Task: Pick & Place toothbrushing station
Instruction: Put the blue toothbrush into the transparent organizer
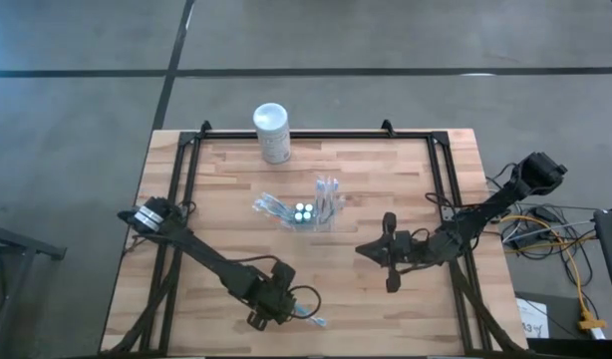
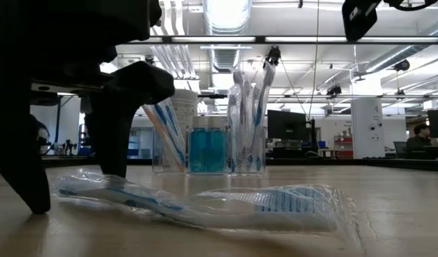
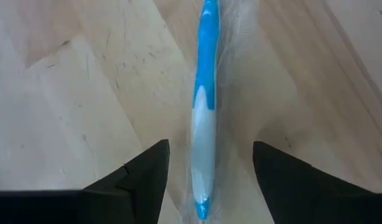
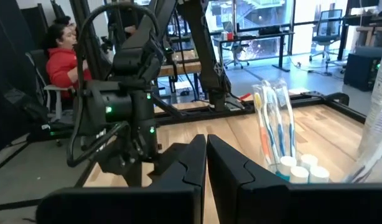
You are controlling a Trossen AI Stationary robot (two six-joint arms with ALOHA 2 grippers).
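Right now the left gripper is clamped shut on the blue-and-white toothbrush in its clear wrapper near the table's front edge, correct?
Not quite. The left gripper is open: in the left wrist view its fingers stand apart on either side of the blue-and-white toothbrush in its clear wrapper, which lies on the wooden table near its front edge.

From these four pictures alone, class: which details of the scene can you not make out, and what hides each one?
- Wrapped toothbrush: bristle end cut off by the left wrist picture's edge; tiny in the high view.
- Toothbrushing station: its contents cannot be counted in the low view, since the left end effector covers one side.
- White canister: label print too small from above.
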